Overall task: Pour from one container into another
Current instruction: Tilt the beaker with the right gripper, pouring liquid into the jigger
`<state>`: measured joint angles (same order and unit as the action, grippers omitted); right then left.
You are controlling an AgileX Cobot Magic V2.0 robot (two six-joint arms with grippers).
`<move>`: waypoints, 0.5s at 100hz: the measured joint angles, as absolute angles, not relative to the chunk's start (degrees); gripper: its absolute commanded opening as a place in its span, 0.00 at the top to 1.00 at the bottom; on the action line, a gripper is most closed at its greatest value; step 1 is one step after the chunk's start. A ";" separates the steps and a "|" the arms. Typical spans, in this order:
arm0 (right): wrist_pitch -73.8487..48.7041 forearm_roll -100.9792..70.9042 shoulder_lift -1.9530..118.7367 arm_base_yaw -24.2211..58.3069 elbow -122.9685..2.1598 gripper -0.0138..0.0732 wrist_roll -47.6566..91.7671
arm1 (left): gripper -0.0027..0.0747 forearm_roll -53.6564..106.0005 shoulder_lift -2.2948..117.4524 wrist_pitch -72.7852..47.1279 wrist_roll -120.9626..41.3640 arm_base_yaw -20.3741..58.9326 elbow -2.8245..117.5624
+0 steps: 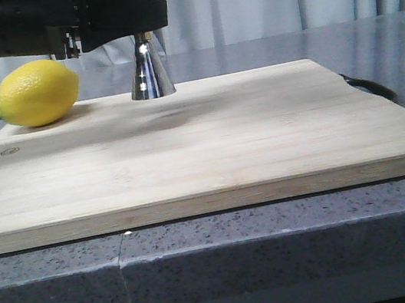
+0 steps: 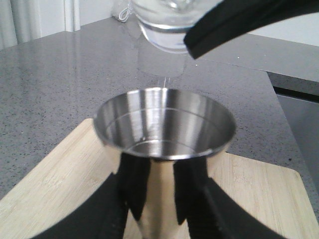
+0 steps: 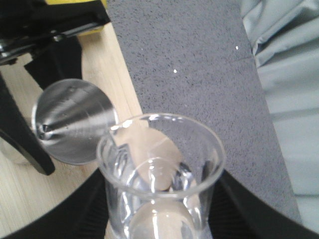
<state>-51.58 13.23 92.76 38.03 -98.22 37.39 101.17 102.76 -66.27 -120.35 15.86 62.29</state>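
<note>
The glass beaker (image 3: 162, 174), pinched in the right pincer (image 3: 159, 209), hung tilted just above the steel jigger (image 2: 164, 132), low in the right wrist frame. The left pincer (image 2: 159, 199) clamped the jigger's waist above the wooden board (image 1: 209, 142), upper left near a lemon (image 1: 37, 92). Pouring well probably meant tipping slowly, spout over the cup's centre.

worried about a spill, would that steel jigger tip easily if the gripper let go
Probably tippy: the jigger is tall on a narrow flared base. Its mirror-smooth steel likely slips in the left gripper. It seems rigid, so it should not deform.
</note>
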 measured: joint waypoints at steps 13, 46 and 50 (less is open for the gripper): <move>-51.58 13.89 92.76 39.02 -98.22 0.51 39.62 | 0.70 101.17 102.76 -66.27 -120.35 15.86 62.29; -51.58 20.46 92.76 40.90 -98.22 0.51 41.77 | 0.70 101.17 102.76 -66.27 -120.35 15.86 62.29; -51.58 20.77 92.76 40.98 -98.22 0.51 42.46 | 0.70 101.17 102.76 -66.27 -120.35 15.86 62.29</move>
